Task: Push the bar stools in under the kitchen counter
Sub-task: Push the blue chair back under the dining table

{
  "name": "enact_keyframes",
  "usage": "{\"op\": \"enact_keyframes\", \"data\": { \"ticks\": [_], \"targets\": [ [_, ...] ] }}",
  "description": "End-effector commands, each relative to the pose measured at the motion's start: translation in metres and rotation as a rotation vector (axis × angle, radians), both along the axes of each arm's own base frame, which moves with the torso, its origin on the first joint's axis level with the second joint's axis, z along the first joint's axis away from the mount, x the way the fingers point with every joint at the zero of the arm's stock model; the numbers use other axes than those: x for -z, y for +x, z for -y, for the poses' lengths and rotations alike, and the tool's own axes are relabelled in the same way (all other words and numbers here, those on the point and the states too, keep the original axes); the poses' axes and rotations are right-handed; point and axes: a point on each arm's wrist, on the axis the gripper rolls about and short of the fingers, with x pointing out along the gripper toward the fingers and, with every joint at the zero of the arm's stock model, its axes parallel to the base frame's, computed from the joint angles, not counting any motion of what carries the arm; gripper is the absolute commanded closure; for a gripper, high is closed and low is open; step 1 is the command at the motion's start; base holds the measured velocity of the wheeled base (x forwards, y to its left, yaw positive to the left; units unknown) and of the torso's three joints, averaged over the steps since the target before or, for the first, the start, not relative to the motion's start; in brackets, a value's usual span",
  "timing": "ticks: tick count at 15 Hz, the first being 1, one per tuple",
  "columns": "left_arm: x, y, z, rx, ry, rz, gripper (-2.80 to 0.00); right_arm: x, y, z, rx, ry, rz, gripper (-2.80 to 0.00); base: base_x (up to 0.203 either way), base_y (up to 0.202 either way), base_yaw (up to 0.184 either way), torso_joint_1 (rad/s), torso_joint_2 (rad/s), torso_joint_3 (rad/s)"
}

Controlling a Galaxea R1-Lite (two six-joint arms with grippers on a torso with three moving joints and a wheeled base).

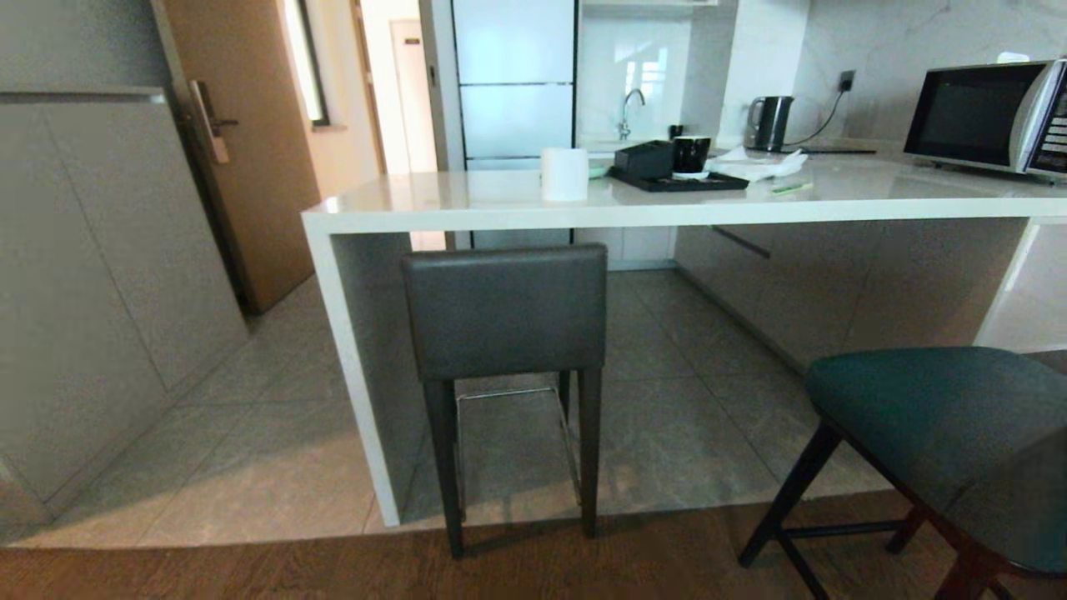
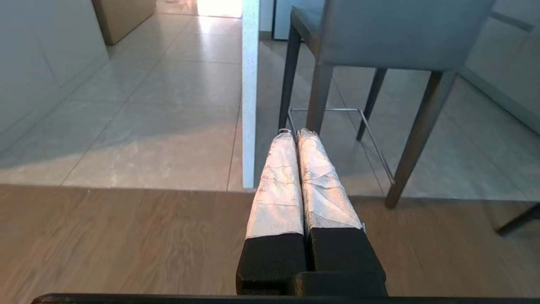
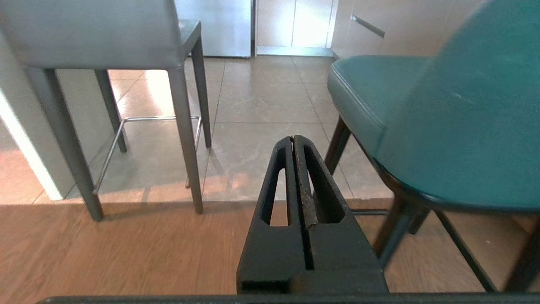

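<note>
The long, thick white stone counter [image 1: 467, 212] runs across the head view with a matching slab end panel [image 1: 350, 375] at its left end. On top stand a white paper roll [image 1: 564, 174], a black tray [image 1: 679, 181] with a dark box and a cup, a black electric kettle [image 1: 768, 122] and a silver microwave oven [image 1: 992, 117].

The dark-grey leather stool with square low back [image 1: 505, 310] stands just beside the end panel, its back toward the camera and level with the counter's front edge. Its rear legs rest on the brown wood flooring [image 1: 333, 571], its front legs and chrome footrest [image 1: 508, 393] over the grey tile. The seat lies beneath the countertop.

The teal stool with curved back and black legs [image 1: 942, 425] stands to the right, well apart from the grey one and clear of the counter, on the wood floor.

The left gripper [image 2: 294, 133], fingers wrapped in pale tape, is pressed together and holds nothing; it points toward the grey stool's legs. The right gripper [image 3: 293, 138], bare black, is likewise pressed together and empty, just beside the teal seat.
</note>
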Motion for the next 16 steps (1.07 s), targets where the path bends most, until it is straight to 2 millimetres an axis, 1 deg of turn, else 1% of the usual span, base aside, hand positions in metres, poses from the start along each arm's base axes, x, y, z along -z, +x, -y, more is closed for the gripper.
{"op": "enact_keyframes", "data": {
  "ticks": [1, 8, 10, 16],
  "targets": [
    [0.0, 0.0, 0.0, -0.001, -0.001, 0.0, 0.0, 0.0026, 0.0008, 0.0, 0.0, 0.0, -0.01, 0.0, -0.132, 0.0, 0.003, -0.001, 0.01, 0.004],
    [0.0, 0.0, 0.0, -0.002, 0.001, 0.0, 0.0, 0.0025, 0.0008, 0.0, 0.0, 0.001, -0.01, 0.0, 0.0, 0.0, 0.0, 0.0, 0.0, 0.0],
    [0.0, 0.0, 0.0, -0.002, 0.001, 0.0, 0.0, 0.0026, 0.0008, 0.0, 0.001, 0.001, -0.01, 0.0, 0.004, -0.127, -0.002, 0.0, 0.0, 0.0],
    [0.0004, 0.0001, 0.0, -0.002, 0.001, -0.001, 0.0, 0.0026, 0.0008, 0.0, 0.001, 0.001, -0.01, 0.0, 0.0, -0.193, 0.002, 0.002, 0.0, 0.002]
  ]
}}
